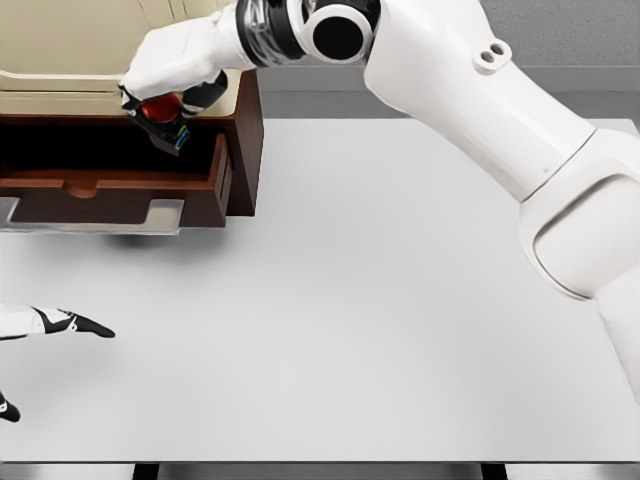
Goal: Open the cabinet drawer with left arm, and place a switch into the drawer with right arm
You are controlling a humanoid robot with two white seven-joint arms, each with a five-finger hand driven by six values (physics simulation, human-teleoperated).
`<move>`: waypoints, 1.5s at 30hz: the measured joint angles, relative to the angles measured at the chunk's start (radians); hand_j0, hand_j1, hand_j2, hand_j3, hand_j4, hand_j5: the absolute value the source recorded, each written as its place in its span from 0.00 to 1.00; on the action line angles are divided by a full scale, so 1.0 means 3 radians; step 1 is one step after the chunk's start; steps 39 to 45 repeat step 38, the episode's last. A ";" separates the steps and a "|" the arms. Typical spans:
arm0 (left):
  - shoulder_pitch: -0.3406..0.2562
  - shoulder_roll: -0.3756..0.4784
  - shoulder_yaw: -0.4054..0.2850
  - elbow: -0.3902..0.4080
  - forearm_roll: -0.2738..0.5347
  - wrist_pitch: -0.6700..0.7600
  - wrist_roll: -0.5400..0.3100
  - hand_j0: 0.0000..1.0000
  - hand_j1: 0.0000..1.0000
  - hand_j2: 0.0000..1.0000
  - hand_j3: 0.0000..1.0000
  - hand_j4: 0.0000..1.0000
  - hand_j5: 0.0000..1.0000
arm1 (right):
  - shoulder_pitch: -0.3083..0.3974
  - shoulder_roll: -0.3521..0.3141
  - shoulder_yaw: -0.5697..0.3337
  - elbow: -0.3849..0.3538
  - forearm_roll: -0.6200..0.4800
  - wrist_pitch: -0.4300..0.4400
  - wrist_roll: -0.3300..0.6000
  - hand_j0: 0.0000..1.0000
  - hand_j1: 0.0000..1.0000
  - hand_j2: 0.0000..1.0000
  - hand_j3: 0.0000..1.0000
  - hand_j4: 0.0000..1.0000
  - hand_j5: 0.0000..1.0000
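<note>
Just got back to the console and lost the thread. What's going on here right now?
The right hand is over the open drawer of the wooden cabinet, gripping the switch, a dark block with a red button. The switch has not been let go; it hangs above the drawer's dark inside. The left hand rests low at the left edge, over the white table, fingers stretched out and holding nothing. So the drawer is open and the drop is the step left.
</note>
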 measured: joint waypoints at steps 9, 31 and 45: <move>0.0012 0.0029 0.0000 0.0000 0.0000 0.0000 0.0000 1.00 1.00 1.00 1.00 1.00 1.00 | -0.0077 0.0012 0.0189 0.0037 0.0045 0.0000 0.0001 0.99 0.99 0.99 0.99 0.99 0.99; -0.0014 -0.0445 0.0180 0.0003 -0.0001 -0.0001 0.0001 1.00 1.00 1.00 1.00 1.00 1.00 | 0.2551 -0.2841 -0.1697 -0.2378 -0.0161 -0.0005 0.0002 1.00 1.00 1.00 1.00 1.00 1.00; 0.0007 -0.0785 0.0300 -0.0004 0.0040 0.0000 0.0000 1.00 1.00 1.00 1.00 1.00 1.00 | 0.2557 -0.2936 -0.1846 -0.2232 -0.0095 0.0000 0.0000 1.00 1.00 1.00 1.00 1.00 1.00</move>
